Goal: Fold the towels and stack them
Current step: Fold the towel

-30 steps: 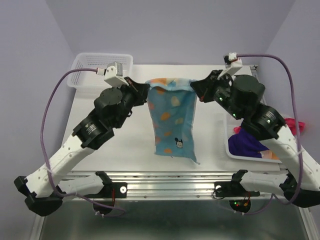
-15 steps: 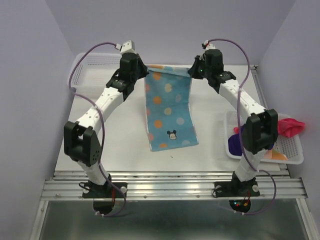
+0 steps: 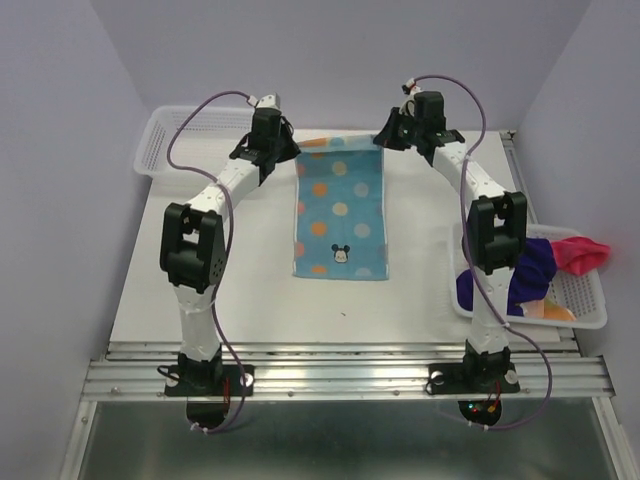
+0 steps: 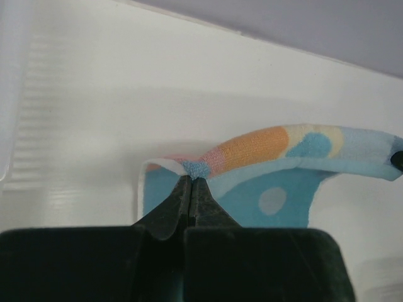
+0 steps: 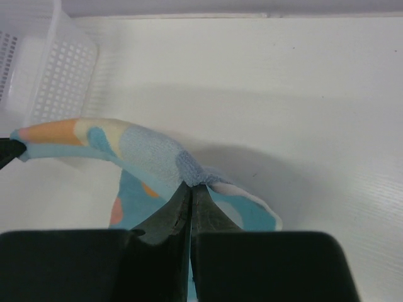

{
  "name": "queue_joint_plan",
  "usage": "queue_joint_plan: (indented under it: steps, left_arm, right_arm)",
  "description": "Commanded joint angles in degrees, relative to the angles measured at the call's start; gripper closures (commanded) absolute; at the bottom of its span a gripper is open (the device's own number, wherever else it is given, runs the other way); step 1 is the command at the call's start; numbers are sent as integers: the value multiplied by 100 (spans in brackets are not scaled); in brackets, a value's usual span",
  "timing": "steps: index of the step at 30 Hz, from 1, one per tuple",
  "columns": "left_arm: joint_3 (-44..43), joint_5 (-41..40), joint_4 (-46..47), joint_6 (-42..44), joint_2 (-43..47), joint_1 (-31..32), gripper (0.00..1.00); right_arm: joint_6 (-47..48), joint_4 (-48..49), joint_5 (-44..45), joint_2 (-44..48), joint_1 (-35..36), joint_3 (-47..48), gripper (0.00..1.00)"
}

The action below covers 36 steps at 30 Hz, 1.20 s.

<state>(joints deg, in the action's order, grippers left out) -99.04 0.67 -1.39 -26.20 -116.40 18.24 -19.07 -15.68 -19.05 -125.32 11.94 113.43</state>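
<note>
The patterned towel [image 3: 340,215] is soft terry. Its looped pile shows as a fuzzy nap right at the fingertips in both wrist views, and overall it makes a long rectangle. The left gripper [image 4: 191,179] is clenched on one far corner, its dark tapered fingers pressed together with a tuft of blue pile pinched at the tips. The right gripper [image 5: 191,185] is clamped the same way on the other far corner. Between the two grippers the far hem hangs as a rolled, slightly sagging band, raised off the table [image 3: 250,290]. From there the cloth runs back toward the arm bases and lies flat on the smooth, faintly ribbed white top.

Outboard of the left gripper stands a white plastic mesh basket [image 3: 165,140]. A second mesh basket [image 3: 590,300] sits well nearer the arm bases than the right gripper and outboard of it. It holds a purple towel [image 3: 535,265], a pink-red towel [image 3: 582,252] draped over its far rim, and a patch of another patterned cloth [image 3: 553,312]. The right arm's lower links cross in front of this basket's inner side and hide part of it.

The held towel is light blue with orange, white and darker blue dots. A small cartoon mouse face sits near the hem farthest from the grippers, and a white edge shows at the pinched corners.
</note>
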Motion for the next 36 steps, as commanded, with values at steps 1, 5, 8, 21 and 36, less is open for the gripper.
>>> queue_joint_plan:
  steps: [1, 5, 8, 21, 36]
  left_arm:
    - [498, 206, 200, -78, 933, -49, 100]
    - [1682, 302, 271, -263, 1593, -40, 100]
    - [2570, 391, 384, -403, 2154, 4, 100]
    - [5175, 320, 605, -1062, 3835, 399, 100]
    - [6204, 4, 421, -1327, 4231, 979, 100]
  right_arm:
    - [-79, 56, -406, 595, 1, -440, 99]
    - [-404, 57, -407, 1447, 1, -1652, 99]
    - [-369, -40, -310, 2168, 1, -2636, 99]
    - [-808, 355, -591, 4076, 168, -5715, 99]
    - [-1292, 838, -626, 4498, 423, -7132, 98]
